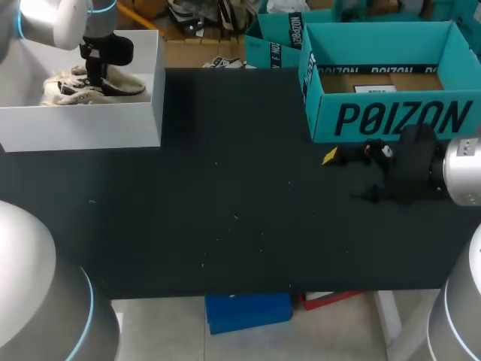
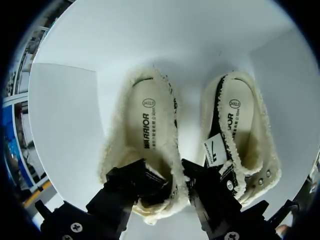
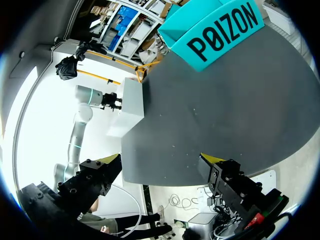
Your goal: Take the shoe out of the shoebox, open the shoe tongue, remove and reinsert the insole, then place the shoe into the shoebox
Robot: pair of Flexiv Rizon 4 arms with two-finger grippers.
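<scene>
Two cream fleece-lined shoes lie side by side in the white shoebox (image 1: 83,128) at the table's far left. My left gripper (image 2: 165,176) is down inside that box, fingers apart. One finger (image 2: 131,181) is inside the left shoe (image 2: 145,150). The other finger (image 2: 202,187) is in the gap beside the right shoe (image 2: 240,135). The left shoe's side wall stands between them. In the head view the left gripper (image 1: 96,71) hides part of the shoes (image 1: 68,86). My right gripper (image 1: 349,175) hovers open and empty over the table's right side.
A teal cardboard box (image 1: 391,113) stands open at the back right, just behind the right gripper, with another teal box (image 1: 274,41) behind it. The dark table top (image 1: 225,210) stretches between the two boxes.
</scene>
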